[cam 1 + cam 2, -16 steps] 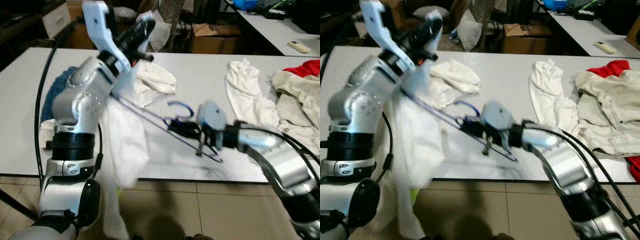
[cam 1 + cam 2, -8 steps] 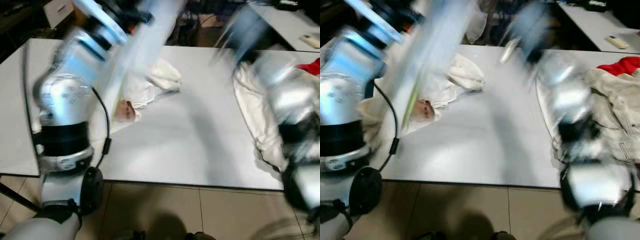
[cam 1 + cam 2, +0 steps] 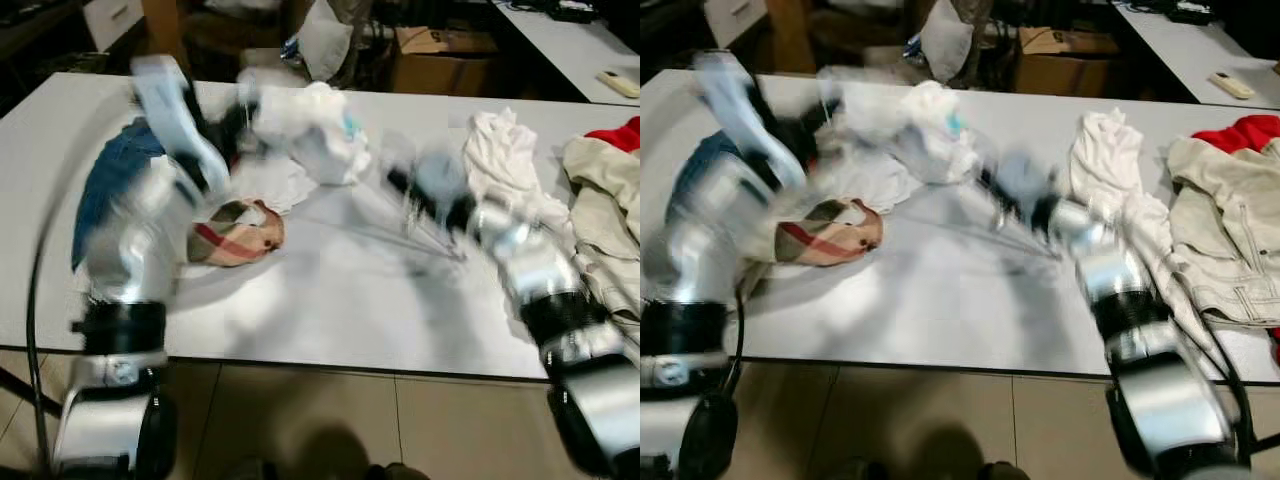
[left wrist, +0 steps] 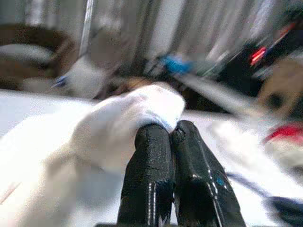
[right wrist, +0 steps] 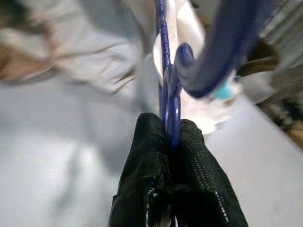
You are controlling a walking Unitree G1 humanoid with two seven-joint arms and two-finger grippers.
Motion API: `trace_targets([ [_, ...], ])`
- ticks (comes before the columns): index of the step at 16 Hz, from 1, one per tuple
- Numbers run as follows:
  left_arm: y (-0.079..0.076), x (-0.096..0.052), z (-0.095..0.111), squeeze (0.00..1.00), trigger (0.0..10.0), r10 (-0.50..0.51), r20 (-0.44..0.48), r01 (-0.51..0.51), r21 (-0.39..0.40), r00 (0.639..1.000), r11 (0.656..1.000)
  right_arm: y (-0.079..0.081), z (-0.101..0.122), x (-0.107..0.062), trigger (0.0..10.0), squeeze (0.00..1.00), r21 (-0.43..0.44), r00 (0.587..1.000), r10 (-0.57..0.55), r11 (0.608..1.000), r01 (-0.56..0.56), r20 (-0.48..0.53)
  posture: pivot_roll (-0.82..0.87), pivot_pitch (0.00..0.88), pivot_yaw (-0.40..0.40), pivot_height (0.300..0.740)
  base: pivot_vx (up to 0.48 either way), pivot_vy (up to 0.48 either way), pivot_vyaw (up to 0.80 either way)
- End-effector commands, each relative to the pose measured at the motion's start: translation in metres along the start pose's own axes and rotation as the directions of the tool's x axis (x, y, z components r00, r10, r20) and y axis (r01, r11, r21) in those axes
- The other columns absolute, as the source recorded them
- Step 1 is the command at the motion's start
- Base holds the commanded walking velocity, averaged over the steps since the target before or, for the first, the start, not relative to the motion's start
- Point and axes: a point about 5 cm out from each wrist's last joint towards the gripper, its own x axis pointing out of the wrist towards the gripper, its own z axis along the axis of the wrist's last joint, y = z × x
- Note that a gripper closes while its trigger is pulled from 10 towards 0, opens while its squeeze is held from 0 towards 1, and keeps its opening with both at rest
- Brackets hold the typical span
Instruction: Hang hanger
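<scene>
Jaws of the right gripper point(image 5: 171, 135) clamp a blue hanger point(image 5: 166, 80) above mid-surface. Left gripper point(image 4: 171, 130) pinches a white garment point(image 4: 128, 118), held up near the far edge. Bare white surface point(image 3: 330, 300) stretches toward the near edge; a plaid cap point(image 3: 235, 232) lies left.

Both blurred arms reach forward; the left gripper point(image 4: 171, 135) and right gripper point(image 5: 171, 130) have their fingers point(image 5: 151, 142) pressed together.
</scene>
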Motion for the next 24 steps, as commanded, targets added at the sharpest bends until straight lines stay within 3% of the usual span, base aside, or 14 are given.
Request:
trace_targets([
  [1, 0.012, -0.003, -0.027, 0.00, 10.0, 0.114, -0.094, -0.104, 0.109, 0.989, 0.989, 0.014, -0.011, -0.006, 10.0, 0.00, -0.047, 0.996, 0.085, 0.995, -0.086, -0.024, -0.07, 0.048, 0.021, 0.740, 0.000, 0.000, 0.00],
  [2, 0.017, -0.005, -0.035, 0.00, 10.0, 0.153, -0.121, -0.138, 0.124, 0.981, 0.983, 0.019, -0.016, -0.009, 10.0, 0.00, -0.052, 0.994, 0.103, 0.993, -0.105, -0.035, -0.07, 0.048, 0.021, 0.740, 0.000, 0.000, 0.00],
  [3, 0.031, -0.010, -0.046, 0.00, 10.0, 0.232, -0.151, -0.201, 0.194, 0.961, 0.960, 0.024, -0.021, -0.019, 10.0, 0.00, -0.061, 0.990, 0.138, 0.988, -0.140, -0.032, -0.08, 0.053, 0.031, 0.740, 0.000, 0.000, 0.00],
  [6, 0.048, -0.013, -0.041, 0.00, 10.0, 0.314, -0.123, -0.271, 0.275, 0.941, 0.922, 0.024, -0.019, -0.035, 10.0, 0.00, -0.080, 0.975, 0.220, 0.972, -0.222, -0.031, -0.08, 0.054, 0.033, 0.740, 0.000, 0.000, 0.00],
  [8, 0.068, -0.014, -0.035, 0.00, 10.0, 0.393, -0.085, -0.333, 0.385, 0.916, 0.861, 0.024, -0.010, -0.060, 10.0, 0.00, -0.135, 0.937, 0.344, 0.928, -0.348, -0.051, -0.08, 0.049, 0.040, 0.740, 0.000, 0.000, 0.00],
  [13, 0.074, -0.024, -0.067, 0.00, 10.0, 0.363, -0.232, -0.221, 0.473, 0.902, 0.853, 0.005, 0.016, -0.103, 10.0, 0.00, -0.173, 0.905, 0.419, 0.889, -0.424, -0.069, -0.09, 0.049, 0.044, 0.740, 0.000, 0.000, 0.00],
  [14, 0.068, -0.025, -0.070, 0.00, 10.0, 0.271, -0.255, -0.155, 0.398, 0.928, 0.904, -0.006, 0.033, -0.113, 10.0, 0.00, -0.180, 0.925, 0.379, 0.909, -0.377, -0.020, -0.10, 0.051, 0.044, 0.740, 0.000, 0.000, 0.00],
  [15, 0.064, -0.027, -0.069, 0.03, 10.0, 0.207, -0.257, -0.107, 0.357, 0.944, 0.928, -0.012, 0.040, -0.119, 10.0, 0.00, -0.179, 0.935, 0.354, 0.920, -0.348, 0.000, -0.10, 0.051, 0.044, 0.740, 0.000, 0.000, 0.00],
  [16, 0.058, -0.033, -0.066, 1.00, 10.0, 0.096, -0.246, -0.022, 0.289, 0.964, 0.957, -0.020, 0.050, -0.127, 10.0, 0.00, -0.183, 0.954, 0.301, 0.939, -0.293, 0.018, -0.10, 0.056, 0.043, 0.740, 0.000, 0.000, 0.00],
  [17, 0.050, -0.045, -0.059, 1.00, 10.0, -0.028, -0.215, 0.069, 0.183, 0.976, 0.981, -0.027, 0.059, -0.130, 10.0, 0.00, -0.162, 0.975, 0.218, 0.965, -0.207, 0.049, -0.10, 0.059, 0.043, 0.740, 0.000, 0.000, 0.00],
  [18, 0.047, -0.049, -0.055, 1.00, 10.0, -0.079, -0.199, 0.108, 0.139, 0.977, 0.984, -0.029, 0.062, -0.130, 10.0, 0.00, -0.152, 0.980, 0.187, 0.973, -0.176, 0.063, -0.10, 0.059, 0.043, 0.740, 0.000, 0.000, 0.00],
  [20, 0.036, -0.071, -0.025, 1.00, 10.0, -0.230, -0.119, 0.243, 0.111, 0.966, 0.964, -0.027, 0.065, -0.123, 10.0, 0.00, -0.048, 0.993, 0.074, 0.996, -0.070, 0.097, -0.10, 0.069, 0.039, 0.740, 0.000, 0.000, 0.00],
  [22, 0.033, -0.075, 0.004, 1.00, 10.0, -0.234, 0.011, 0.232, 0.102, 0.972, 0.967, -0.018, 0.058, -0.107, 10.0, 0.00, 0.063, 0.994, -0.018, 0.998, 0.012, 0.106, -0.10, 0.071, 0.039, 0.740, 0.000, 0.000, 0.00],
  [24, 0.031, -0.076, 0.014, 1.00, 10.0, -0.224, 0.065, 0.218, 0.086, 0.972, 0.972, -0.013, 0.057, -0.102, 10.0, 0.00, 0.118, 0.993, -0.055, 0.992, 0.043, 0.104, -0.10, 0.073, 0.040, 0.740, 0.000, 0.000, 0.00],
])
